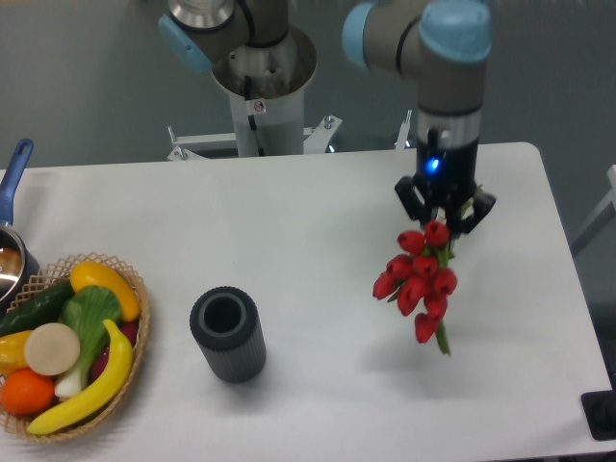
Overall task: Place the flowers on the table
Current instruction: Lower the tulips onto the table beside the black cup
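The flowers (pixel 420 279) are a bunch of red tulip buds with green stems. They hang buds-down from my gripper (pixel 445 219) above the right part of the white table (pixel 318 241), clear of its surface, with a faint shadow below. My gripper is shut on the stems of the bunch, which are mostly hidden between the fingers. A green stem end pokes out below the buds.
A dark grey cylindrical vase (pixel 227 333) stands upright left of centre near the front. A wicker basket (pixel 77 351) of fruit and vegetables sits at the front left edge. A pot with a blue handle (pixel 13 192) is at the far left.
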